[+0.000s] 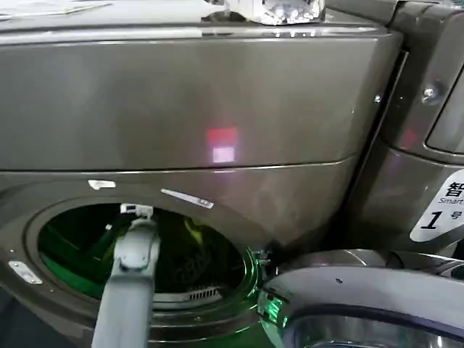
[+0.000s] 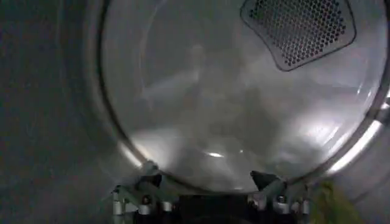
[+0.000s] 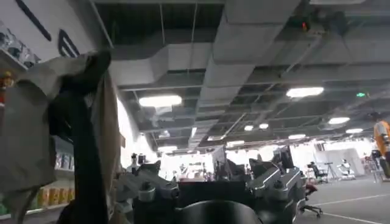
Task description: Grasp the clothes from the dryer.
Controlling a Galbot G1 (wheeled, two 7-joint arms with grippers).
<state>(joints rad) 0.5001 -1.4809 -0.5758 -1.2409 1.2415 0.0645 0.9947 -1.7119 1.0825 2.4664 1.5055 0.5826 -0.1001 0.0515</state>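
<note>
The dryer (image 1: pixel 217 109) is a bronze-grey front loader with its round port (image 1: pixel 145 254) open and lit green inside. My left arm (image 1: pixel 134 261) reaches through the port into the drum. Inside, my left gripper (image 2: pixel 207 179) is open, its fingertips (image 2: pixel 149 173) spread wide with only bare drum wall between them. A sliver of the yellow-green clothes (image 2: pixel 332 204) lies just beside one finger, apart from it and mostly cut off by the view's edge. My right gripper (image 3: pixel 210 173) is open and holds nothing, parked away from the dryer and pointing up at the room's ceiling.
The dryer's round door (image 1: pixel 362 304) hangs open at the lower right, close to the port's rim. A panel with a white label marked "1" (image 1: pixel 442 210) stands to the right. A perforated vent (image 2: pixel 298 27) sits in the drum's back wall. Grey cloth (image 3: pixel 42 128) hangs near my right gripper.
</note>
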